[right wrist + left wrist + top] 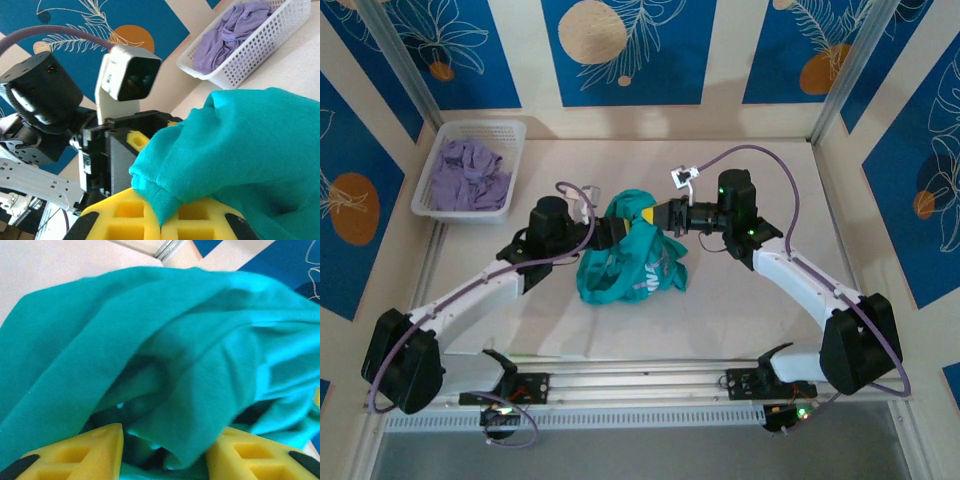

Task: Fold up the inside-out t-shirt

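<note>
t-shirt (630,265) — 1 | left tool (611,232), right tool (648,215) — 2 | basket (480,124) — 1

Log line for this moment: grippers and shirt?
left gripper: open, t-shirt between jaws | right gripper: shut on t-shirt | t-shirt: bunched, not folded

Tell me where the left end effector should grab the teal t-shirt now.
Grip the thick hanging fold of the teal t-shirt that lies between the open fingers of the left end effector, closing straight ahead from the shirt's left side. The right end effector pinches a bunched edge opposite, so that fold is probably the nearest gathered part.
</note>
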You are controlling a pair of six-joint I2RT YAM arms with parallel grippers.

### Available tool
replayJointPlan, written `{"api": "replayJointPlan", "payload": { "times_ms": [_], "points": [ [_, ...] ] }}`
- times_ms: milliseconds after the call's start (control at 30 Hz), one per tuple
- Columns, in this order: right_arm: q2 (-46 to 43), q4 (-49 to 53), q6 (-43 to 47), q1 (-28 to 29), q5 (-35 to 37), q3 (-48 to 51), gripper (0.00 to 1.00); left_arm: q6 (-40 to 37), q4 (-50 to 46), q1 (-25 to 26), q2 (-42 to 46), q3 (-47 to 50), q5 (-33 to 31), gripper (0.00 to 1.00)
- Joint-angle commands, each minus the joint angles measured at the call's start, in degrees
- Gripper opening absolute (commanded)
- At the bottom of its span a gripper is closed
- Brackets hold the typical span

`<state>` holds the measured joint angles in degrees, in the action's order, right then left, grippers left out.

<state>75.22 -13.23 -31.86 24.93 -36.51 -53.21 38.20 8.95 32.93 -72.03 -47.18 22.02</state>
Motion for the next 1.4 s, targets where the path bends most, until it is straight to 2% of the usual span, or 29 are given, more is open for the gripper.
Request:
{"api": "replayJointPlan", "payload": {
  "times_ms": [0,167,233,400,500,567,700,767,833,1000,1167,1367],
  "points": [
    [-0.5,2.0,4.3,-0.3,-2.3,1.4,0.0,-1.2,2.3,0.4,-1.6,-2.0,-0.3,0.4],
    [-2.1,5.0,8.2,-0.3,-2.6,3.3,0.0,-1.5,4.0,0.3,-3.0,-3.2,0.3,0.35],
    [-2.4,4.9,8.3,-0.3,-2.9,3.6,0.0,-1.5,4.3,0.4,-3.8,-3.6,1.5,0.27],
    [-2.7,6.1,8.8,-0.5,-2.0,3.4,0.0,-1.9,3.9,0.2,-4.5,-5.1,4.8,0.0],
    [-3.4,8.8,10.3,-0.7,0.6,3.1,0.0,-1.5,2.5,-0.3,-3.0,-6.2,6.0,0.0],
    [-4.7,13.5,13.3,0.2,7.6,2.6,0.0,2.5,3.1,-1.5,-2.0,-6.7,8.6,0.0],
    [-6.4,25.9,22.7,5.8,34.2,0.5,0.04,19.7,16.0,-4.6,-0.8,-4.8,16.3,0.0],
    [-6.5,28.7,23.5,7.8,44.2,-0.4,0.07,24.4,19.7,-4.8,-0.7,-4.7,18.1,0.0],
    [-6.7,29.7,23.2,8.5,47.9,-1.1,0.09,25.8,19.9,-4.7,-0.5,-5.0,18.9,0.0],
    [-8.3,29.3,22.4,9.1,46.4,-2.1,0.23,21.9,14.1,-4.7,1.4,-5.3,17.1,0.0],
    [-12.5,29.7,26.1,9.3,43.5,-1.9,0.34,18.3,9.2,-4.7,2.1,-5.3,14.9,0.0],
    [-16.3,27.3,28.9,11.3,36.9,-1.0,0.38,17.7,8.9,-4.6,1.5,-5.6,15.1,0.0]
  ]
}}
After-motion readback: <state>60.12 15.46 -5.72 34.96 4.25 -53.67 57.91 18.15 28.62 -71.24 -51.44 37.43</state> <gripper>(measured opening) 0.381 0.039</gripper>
